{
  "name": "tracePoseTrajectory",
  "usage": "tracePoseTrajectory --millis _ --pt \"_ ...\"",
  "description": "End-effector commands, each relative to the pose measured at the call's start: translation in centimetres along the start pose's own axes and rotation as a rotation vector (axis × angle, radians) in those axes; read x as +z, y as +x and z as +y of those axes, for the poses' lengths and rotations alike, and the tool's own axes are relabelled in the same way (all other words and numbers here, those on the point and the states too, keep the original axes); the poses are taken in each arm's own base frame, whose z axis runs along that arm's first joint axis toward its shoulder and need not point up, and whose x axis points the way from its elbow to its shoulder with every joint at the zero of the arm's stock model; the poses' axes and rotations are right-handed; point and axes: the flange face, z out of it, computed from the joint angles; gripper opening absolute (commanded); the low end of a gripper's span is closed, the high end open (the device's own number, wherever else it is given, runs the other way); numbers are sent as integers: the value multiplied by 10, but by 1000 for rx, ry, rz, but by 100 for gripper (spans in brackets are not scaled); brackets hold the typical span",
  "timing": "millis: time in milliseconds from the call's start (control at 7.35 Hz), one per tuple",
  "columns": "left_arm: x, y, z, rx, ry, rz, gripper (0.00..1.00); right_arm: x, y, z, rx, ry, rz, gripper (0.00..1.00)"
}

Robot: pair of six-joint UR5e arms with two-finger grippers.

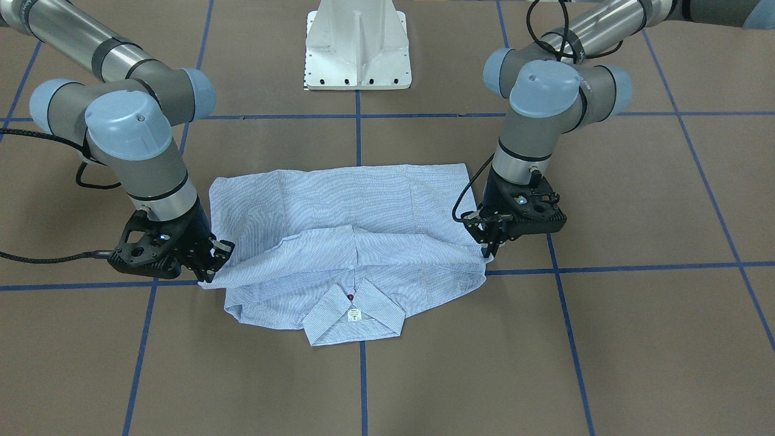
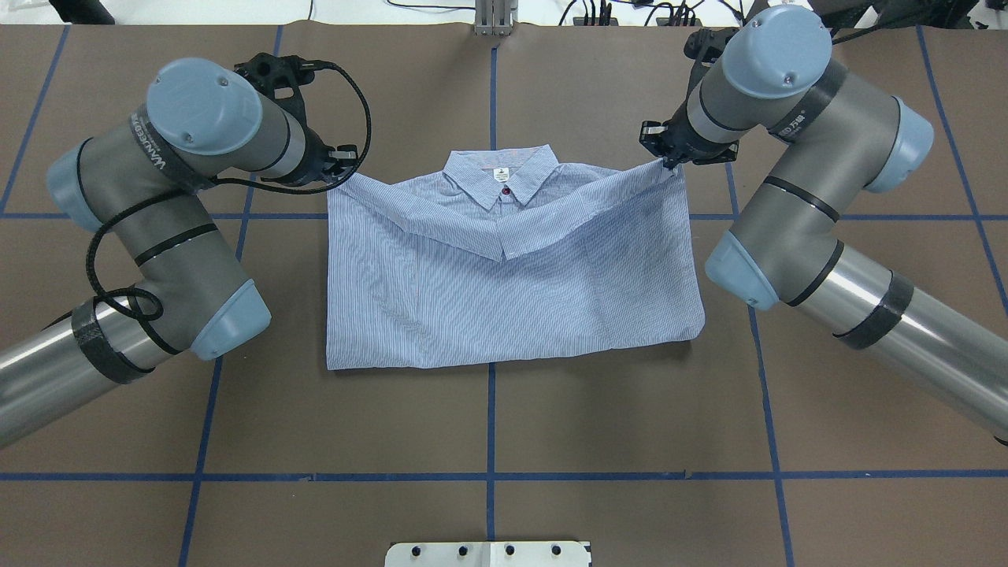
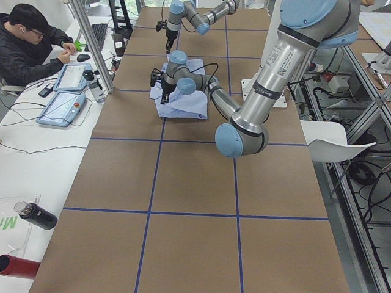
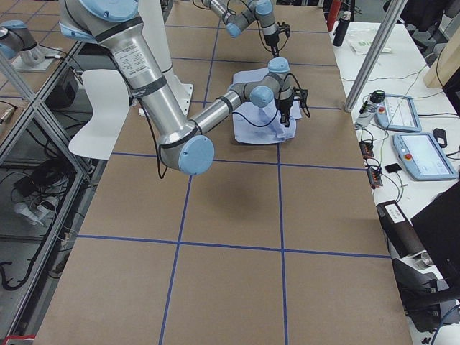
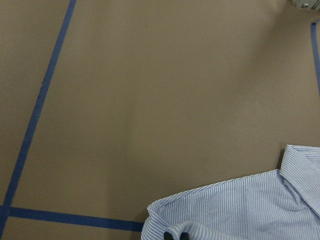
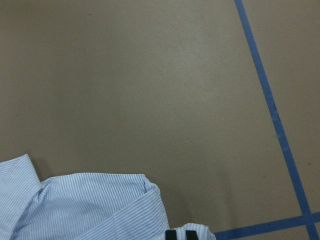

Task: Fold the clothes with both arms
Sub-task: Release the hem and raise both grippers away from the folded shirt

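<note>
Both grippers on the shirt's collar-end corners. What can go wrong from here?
1. Right gripper and left gripper each pinch only a thin corner of the shirt; either may slip out.
2. The held layer sags between them near the collar, so it may land creased or skewed.

This is plainly a robotics lab. A long counter [image 3: 189, 177] is papered brown and gridded in blue tape [image 3: 149, 212]. The left arm [image 2: 181, 228] and right arm [image 2: 795, 197] flank a white pedestal [image 1: 358, 48]. Teach pendants [image 3: 61, 107] and a keyboard [image 3: 98, 35] lie on the side bench [image 3: 36, 152], where a person [image 3: 27, 46] sits.

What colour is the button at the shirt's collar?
Dark red. The button on the shirt shows best in the exterior front-facing view.
</note>
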Motion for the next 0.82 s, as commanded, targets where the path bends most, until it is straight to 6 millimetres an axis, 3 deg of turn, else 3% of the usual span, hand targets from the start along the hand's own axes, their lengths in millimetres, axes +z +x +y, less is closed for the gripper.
tracePoseTrajectory --millis 0,272,408,680 --pt "-12 -8 8 71 -26 53 100 -11 -11 -1 -9 -7 -29 100" --pt "-30 -51 36 100 -71 65 100 -27 -1 0 -9 -27 -62 100" --pt "-27 -51 44 102 -85 64 100 -30 6 6 -14 -27 -68 100" --pt "0 -68 100 154 -131 116 100 -34 8 8 -16 -25 -75 100"
